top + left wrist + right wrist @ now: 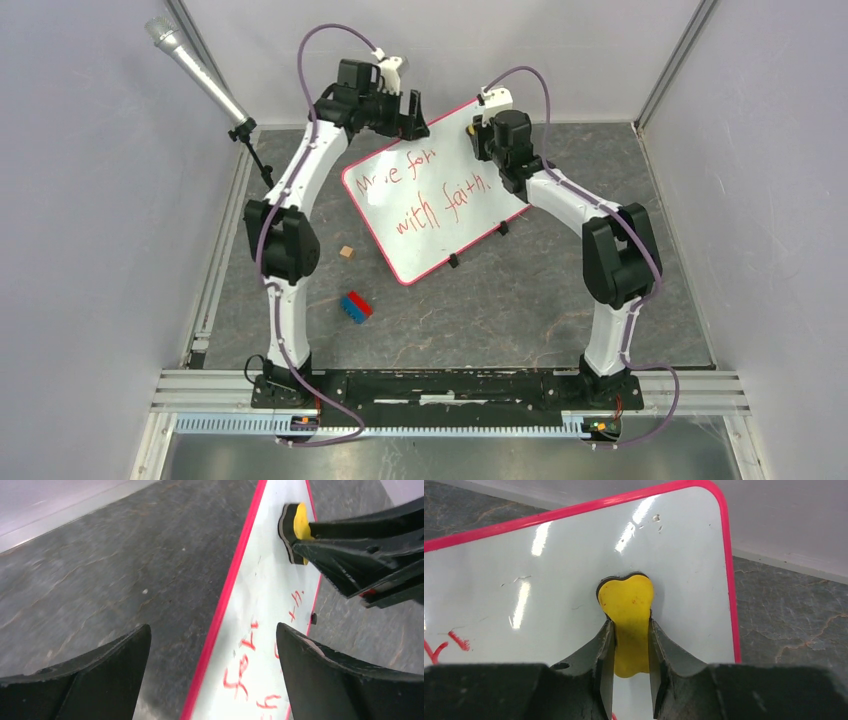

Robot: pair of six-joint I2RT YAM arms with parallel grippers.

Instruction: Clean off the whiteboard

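White left arm (283, 310) and right arm (608, 335) — black joints (285, 240), black jaws, purple cables (335, 27).

Dark grey veined table (560, 300). Left of centre, small tan cube (346, 252) and red-and-blue block (356, 306), apart. At centre, red-rimmed whiteboard (440, 195) on two black clip feet (453, 262)

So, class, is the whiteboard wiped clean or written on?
Written on: red handwriting crosses the whiteboard; the right gripper holds the yellow eraser against a blank area near its corner.
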